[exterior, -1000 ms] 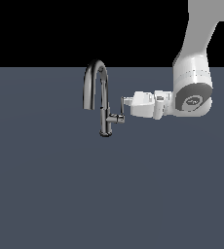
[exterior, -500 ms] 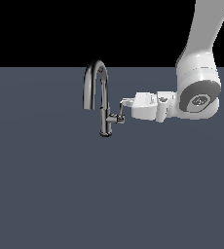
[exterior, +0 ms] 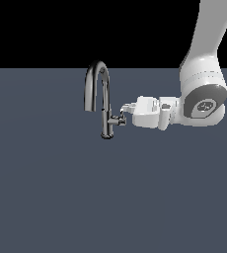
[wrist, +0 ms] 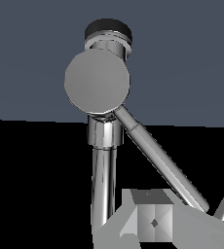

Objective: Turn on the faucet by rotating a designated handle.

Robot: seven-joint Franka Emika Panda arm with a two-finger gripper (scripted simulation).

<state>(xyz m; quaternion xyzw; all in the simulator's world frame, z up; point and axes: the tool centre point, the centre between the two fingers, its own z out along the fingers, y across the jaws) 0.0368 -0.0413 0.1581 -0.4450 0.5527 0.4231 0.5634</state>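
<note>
The faucet (exterior: 101, 94) is a dark chrome gooseneck on a slim column with a round base, standing on the grey surface. The handle (exterior: 119, 116) is a short stub with a thin lever, jutting from the column toward the exterior view's right. My gripper (exterior: 124, 109) reaches in level from that side, its tips at the lever. In the wrist view the stub's round end cap faces me, and the handle (wrist: 158, 158) lever slants down to the right beside my fingers (wrist: 152, 221). My gripper (wrist: 191, 214) is closed beside the lever. I cannot tell whether a finger touches it.
The flat grey surface (exterior: 61, 197) spreads all around the faucet, with black background behind it. My white arm (exterior: 202, 96) comes down from the exterior view's upper right.
My hand has sunk a little beside the faucet and the wrist has shifted toward the exterior view's right. The lever now looks tilted rather than upright.
</note>
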